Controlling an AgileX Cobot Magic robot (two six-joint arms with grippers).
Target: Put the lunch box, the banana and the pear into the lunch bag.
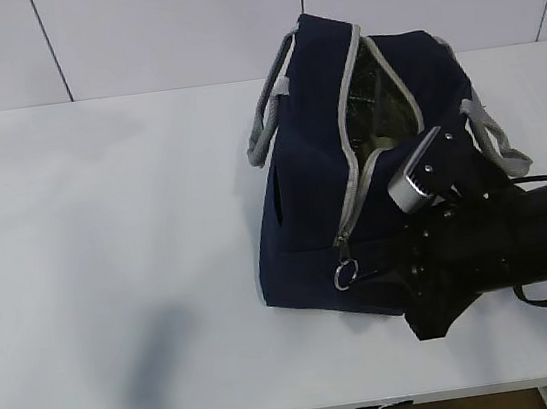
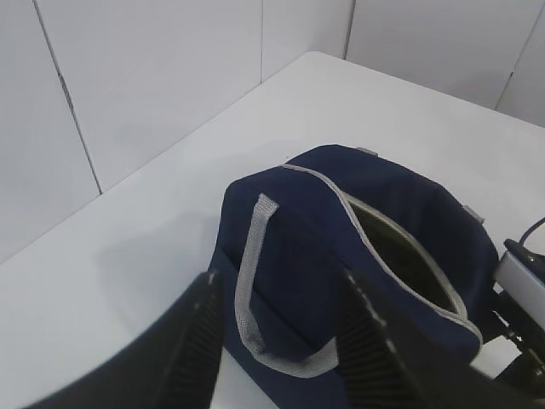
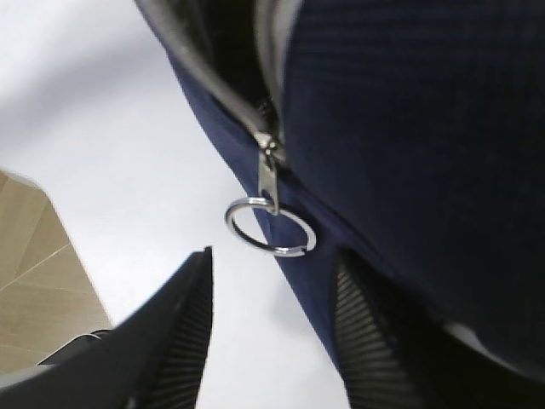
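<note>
The left gripper (image 2: 281, 341) hangs with jaws spread wide and holding nothing; the navy lunch bag (image 2: 341, 230) stands on the white table (image 2: 153, 221) just beyond them, one grey handle (image 2: 249, 281) showing in the gap. The bag's top gapes, zipper undone, dim contents inside that I cannot make out. The right gripper (image 3: 272, 341) is likewise parted and empty, the ring pull (image 3: 271, 226) dangling just ahead of the gap, touching neither finger
</note>
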